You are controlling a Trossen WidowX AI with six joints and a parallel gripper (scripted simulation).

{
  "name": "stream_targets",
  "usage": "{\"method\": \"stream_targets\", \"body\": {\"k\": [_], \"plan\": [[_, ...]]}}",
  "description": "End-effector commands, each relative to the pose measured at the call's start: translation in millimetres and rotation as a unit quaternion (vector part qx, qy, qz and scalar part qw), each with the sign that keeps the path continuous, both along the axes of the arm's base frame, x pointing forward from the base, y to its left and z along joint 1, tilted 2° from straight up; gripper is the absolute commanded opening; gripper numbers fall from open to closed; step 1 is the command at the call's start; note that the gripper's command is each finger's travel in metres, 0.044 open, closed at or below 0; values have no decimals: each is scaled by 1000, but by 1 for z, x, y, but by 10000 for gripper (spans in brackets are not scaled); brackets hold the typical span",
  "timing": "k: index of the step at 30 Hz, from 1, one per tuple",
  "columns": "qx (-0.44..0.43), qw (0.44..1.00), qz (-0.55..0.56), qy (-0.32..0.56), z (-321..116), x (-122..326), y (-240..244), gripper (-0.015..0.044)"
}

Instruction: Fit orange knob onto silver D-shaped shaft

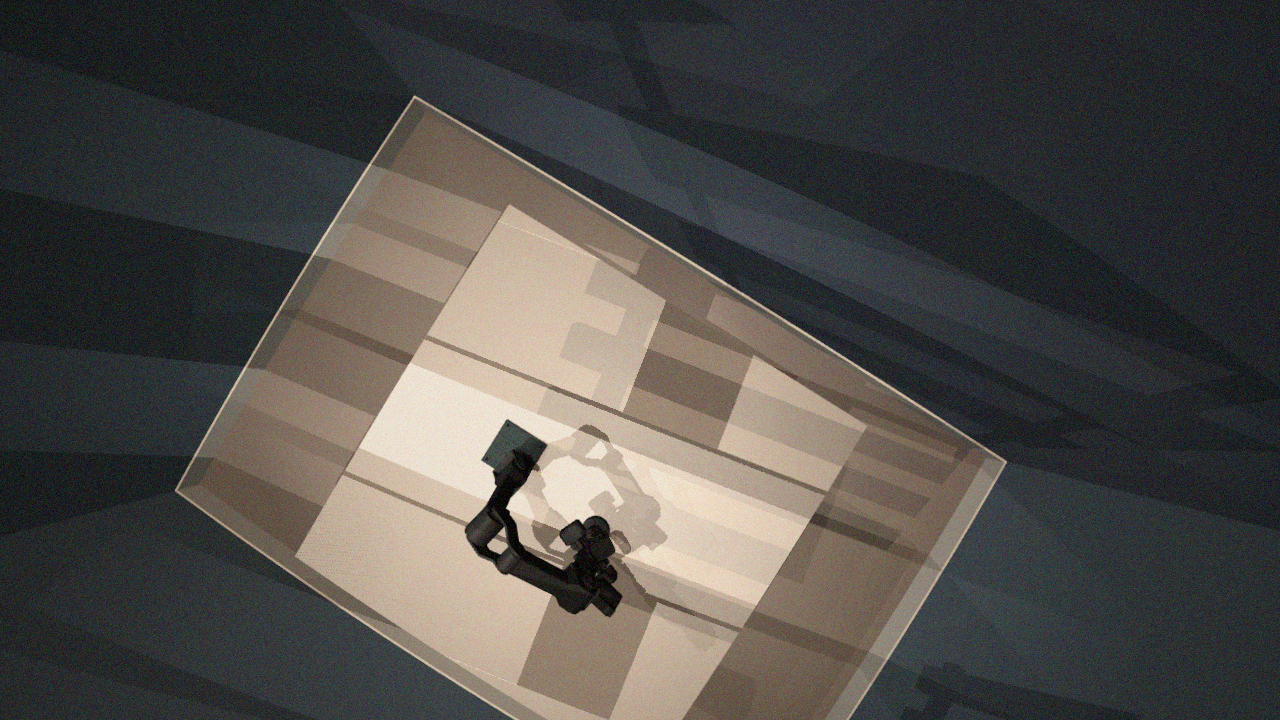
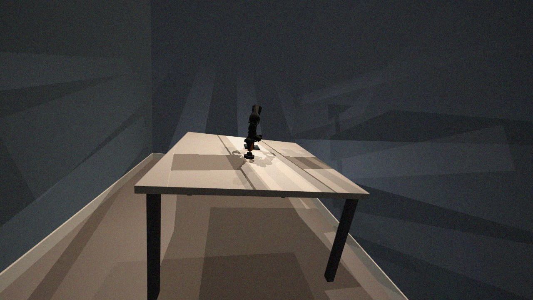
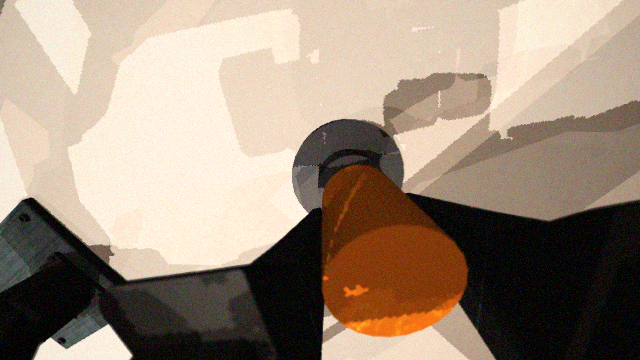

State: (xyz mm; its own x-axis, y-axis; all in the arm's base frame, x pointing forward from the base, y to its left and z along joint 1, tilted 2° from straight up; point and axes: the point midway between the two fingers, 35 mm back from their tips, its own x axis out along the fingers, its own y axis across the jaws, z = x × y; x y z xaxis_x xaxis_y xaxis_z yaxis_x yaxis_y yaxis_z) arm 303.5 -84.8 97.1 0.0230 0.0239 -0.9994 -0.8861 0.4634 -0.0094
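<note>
Wrist view has the clearest look at the gripper (image 3: 361,209) (image 2: 250,144): its two black fingers are clamped on the orange knob (image 3: 392,280) (image 2: 252,144), part-way open, with the knob's body filling the space between them. One finger presses on the left side of the knob and the other on the right. The knob is a plain, smooth cylinder, its round end turned toward the camera and lit bright orange along the lower rim. I can't make out the hole underneath or its flat side from any of these angles.

Just beyond the knob in that same view sits the round pedestal (image 3: 345,137) (image 2: 248,156), a dark grey disc with a raised darker ring at its middle. The knob's far end overlaps that ring as the camera sees it, and the silver shaft is hidden, so I can't tell whether the two are touching or how far down the knob has gone.

Seen from the exterior camera, the knob is a small orange sliver between the dark fingers, upright or nearly so, right above the pedestal, which stands on the pale surface (image 2: 208,178) (image 1: 537,286). The black arm (image 1: 537,573) (image 2: 254,117) reaches across from its grey-green base plate (image 1: 501,438) (image 3: 25,240) (image 2: 256,147), which lies farther back than the pedestal there. Patchy shadows fall across the surface around them.
</note>
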Motion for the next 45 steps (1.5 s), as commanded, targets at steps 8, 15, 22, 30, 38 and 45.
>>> {"method": "stream_targets", "body": {"k": [8, 15, 22, 30, 38, 45], "plan": [[1, 1000, -1, 0, 0, 0, 0, 0], [1, 1000, -1, 0, 6, -2, 2, 0], [1, 1000, -27, 0, 6, -2, 2, 0], [1, 1000, -27, 0, 4, 2, 0, 0], [1, 1000, -27, 0, 4, 4, -1, 0], [1, 1000, -27, 0, 1, 4, -1, 0]]}}
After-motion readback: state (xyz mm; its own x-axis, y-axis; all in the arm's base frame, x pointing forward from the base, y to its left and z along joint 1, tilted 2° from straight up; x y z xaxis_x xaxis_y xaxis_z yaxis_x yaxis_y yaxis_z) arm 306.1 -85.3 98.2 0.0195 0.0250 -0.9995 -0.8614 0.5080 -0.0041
